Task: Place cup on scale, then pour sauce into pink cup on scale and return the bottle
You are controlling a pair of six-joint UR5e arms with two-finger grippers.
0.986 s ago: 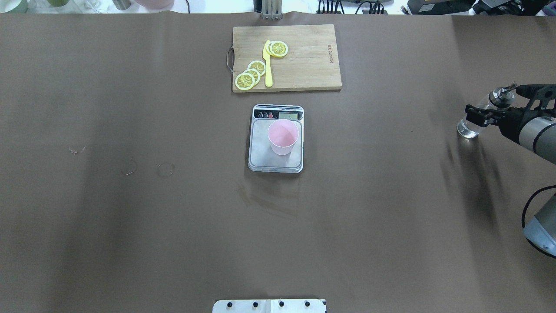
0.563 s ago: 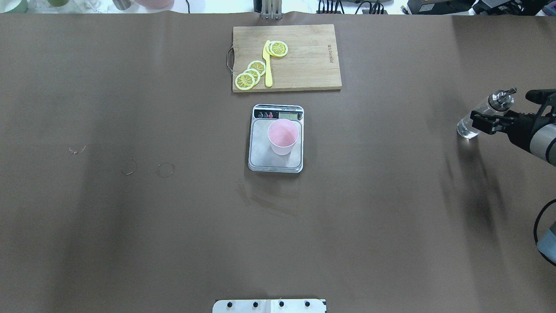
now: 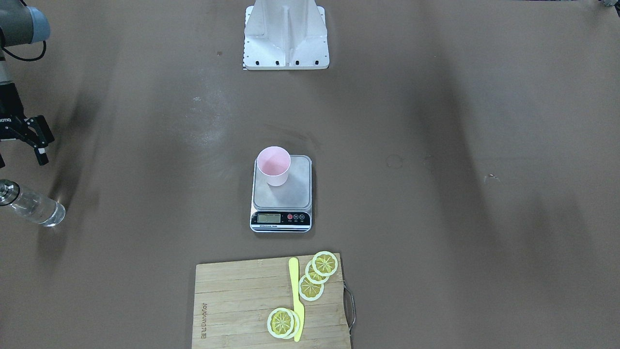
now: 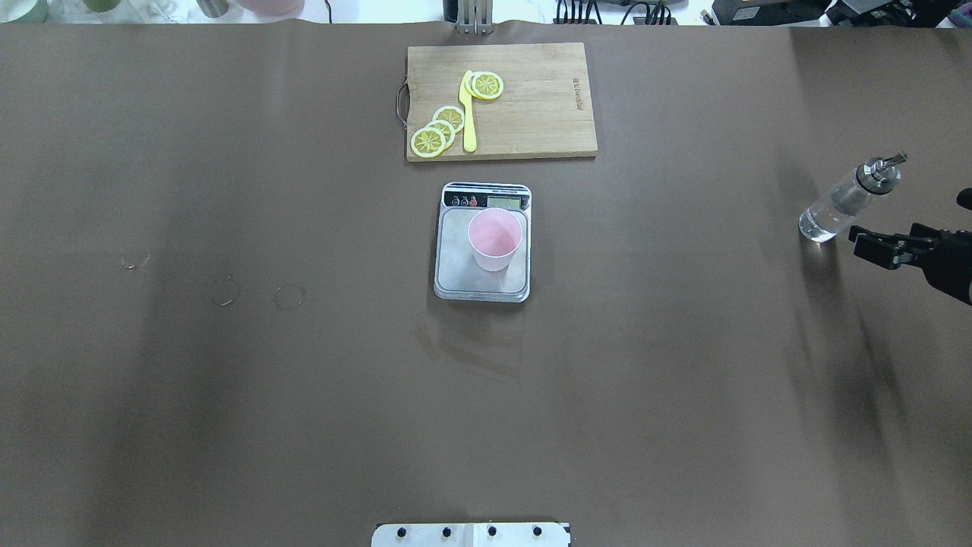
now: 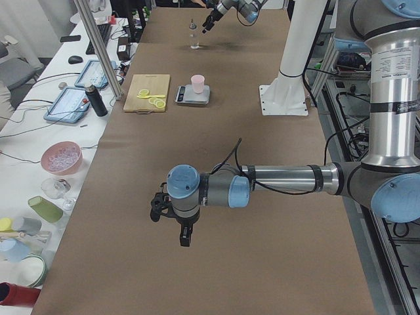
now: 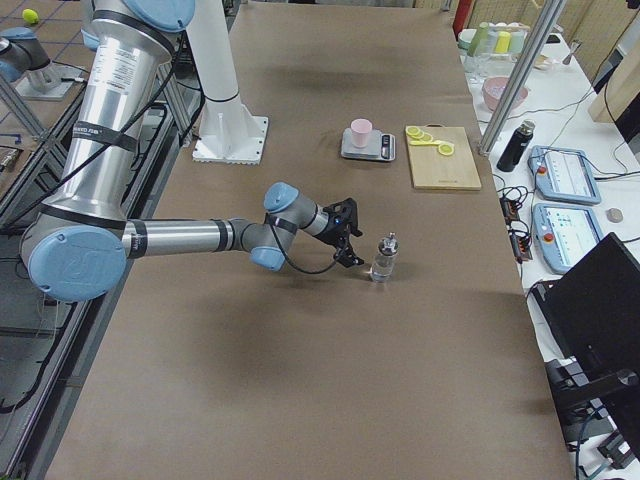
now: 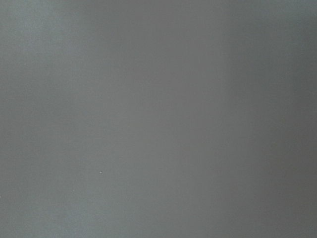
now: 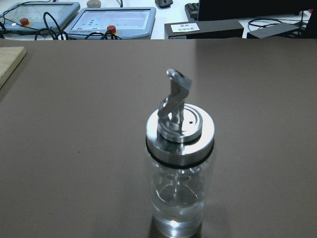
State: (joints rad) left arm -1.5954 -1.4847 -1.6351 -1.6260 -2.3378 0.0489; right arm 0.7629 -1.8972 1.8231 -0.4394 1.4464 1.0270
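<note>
The pale pink cup [image 4: 494, 239] stands upright on the scale [image 4: 454, 267] at mid-table, also in the front view: cup [image 3: 274, 167], scale [image 3: 296, 190]. The clear bottle [image 4: 841, 202] with a steel pour spout stands alone at the table's right, filling the right wrist view [image 8: 179, 168]; colourless sauce shows only low at its bottom. My right gripper [image 4: 911, 222] is open and empty, just back from the bottle, also in the exterior right view [image 6: 352, 234]. My left gripper [image 5: 174, 223] shows only in the exterior left view; it is empty, but I cannot tell whether it is open or closed.
A wooden cutting board [image 4: 535, 114] with lemon slices and a yellow knife [image 4: 468, 114] lies beyond the scale. The robot's white base mount [image 3: 286, 34] stands at the table's near edge. The left wrist view shows only a blurred grey surface.
My right gripper has let go of the bottle and drawn back toward the robot's side. The bottle stays standing where it was. The cup and scale have not moved.
</note>
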